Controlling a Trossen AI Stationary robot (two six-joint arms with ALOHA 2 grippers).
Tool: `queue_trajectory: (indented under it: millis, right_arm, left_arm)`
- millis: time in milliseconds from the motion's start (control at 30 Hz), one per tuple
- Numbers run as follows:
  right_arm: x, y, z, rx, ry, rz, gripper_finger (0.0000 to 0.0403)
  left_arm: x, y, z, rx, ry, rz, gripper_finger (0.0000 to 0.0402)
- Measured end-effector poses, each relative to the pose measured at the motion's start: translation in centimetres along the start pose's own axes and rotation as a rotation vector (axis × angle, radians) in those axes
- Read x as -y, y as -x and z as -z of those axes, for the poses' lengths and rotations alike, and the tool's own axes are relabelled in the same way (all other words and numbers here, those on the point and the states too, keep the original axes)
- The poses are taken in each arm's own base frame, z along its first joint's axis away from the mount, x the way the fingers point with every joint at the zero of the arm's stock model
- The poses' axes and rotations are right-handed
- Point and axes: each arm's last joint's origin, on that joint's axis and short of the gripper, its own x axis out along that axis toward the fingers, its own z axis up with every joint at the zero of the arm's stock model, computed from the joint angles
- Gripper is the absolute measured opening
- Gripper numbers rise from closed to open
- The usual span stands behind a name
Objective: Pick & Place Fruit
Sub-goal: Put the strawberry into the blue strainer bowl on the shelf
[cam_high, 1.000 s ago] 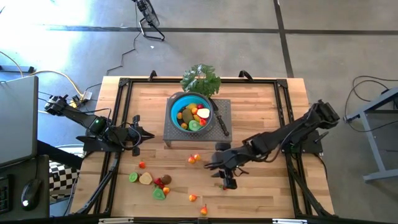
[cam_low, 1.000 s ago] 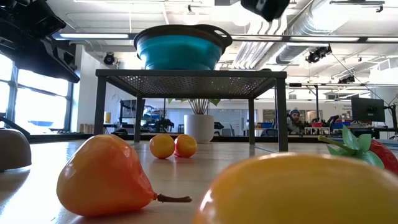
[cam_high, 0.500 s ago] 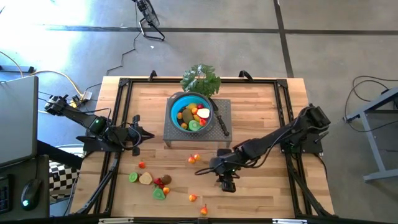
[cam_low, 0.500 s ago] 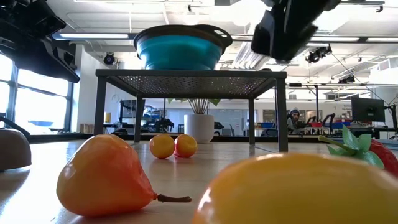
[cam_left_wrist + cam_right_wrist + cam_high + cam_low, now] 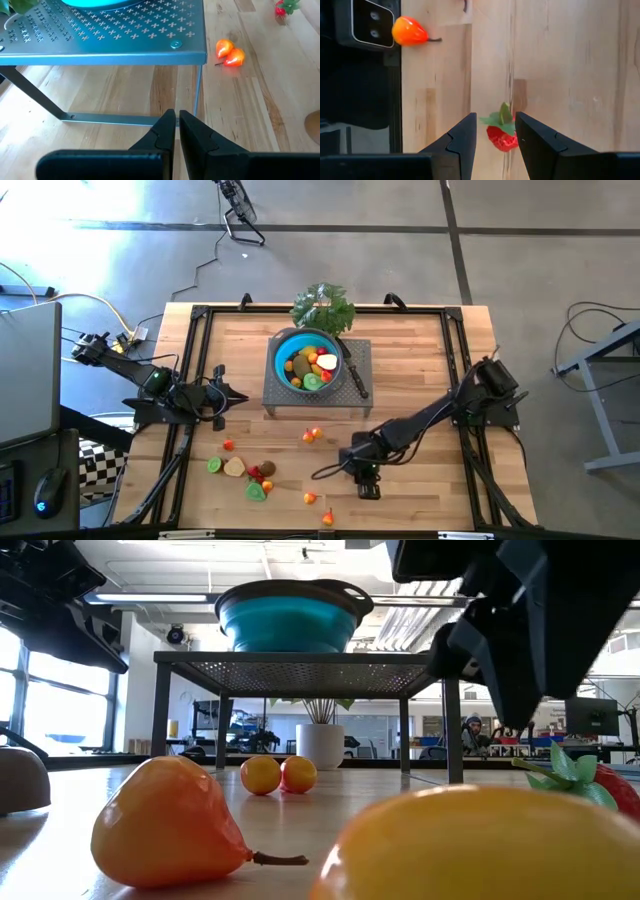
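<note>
Right wrist view showed the right claw parted, its two dark fingers held above a red strawberry with a green leafy cap, which lay on the wooden table. The fingers did not touch the berry; it lay below their tips. Farther out past the fingertips, an orange-red pear with a short stalk lay at the table's edge, next to a small grey camera box.

From above, that claw hung over the front part of the table, its arm stretched out behind it toward the right side. To its left two small orange fruits lay together, and farther left was a cluster of fruit pieces in green, cream, brown and red. Nearer the front edge than the claw lay another small orange fruit.

Beyond the claw, toward the back, a grey metal stand carried a blue bowl already holding several fruits, with a black-handled knife beside the bowl and a leafy green bunch behind it.

The left claw waited closed and empty on the far left of the table, facing the stand's legs.
</note>
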Motion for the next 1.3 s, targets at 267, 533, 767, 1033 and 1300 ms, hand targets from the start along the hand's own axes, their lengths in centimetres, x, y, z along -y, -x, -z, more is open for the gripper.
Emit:
queue_trajectory:
  millis: [267,533,767,1033,1300]
  right_arm:
    - [-0.3,-1.3,0.3,0.029,0.01,0.056,0.0128]
    - [0.1,-2.7,0.3,0.024,0.01,0.074,0.0128]
    - [0.0,-2.7,0.3,0.01,0.009,0.06,0.0128]
    - [0.1,-2.7,0.4,0.008,0.008,0.064,0.0128]
    - [0.1,-2.7,0.4,0.005,0.008,0.066,0.0087]
  left_arm:
    - [0.0,0.0,0.0,0.0,0.0,0.0,0.0022]
    - [0.0,0.0,0.0,0.0,0.0,0.001,0.0022]
    - [0.0,0.0,0.0,0.0,0.0,0.002,0.0022]
    - [0.0,0.0,0.0,0.0,0.0,0.002,0.0022]
    - [0.0,0.0,0.0,0.0,0.0,0.002,0.0022]
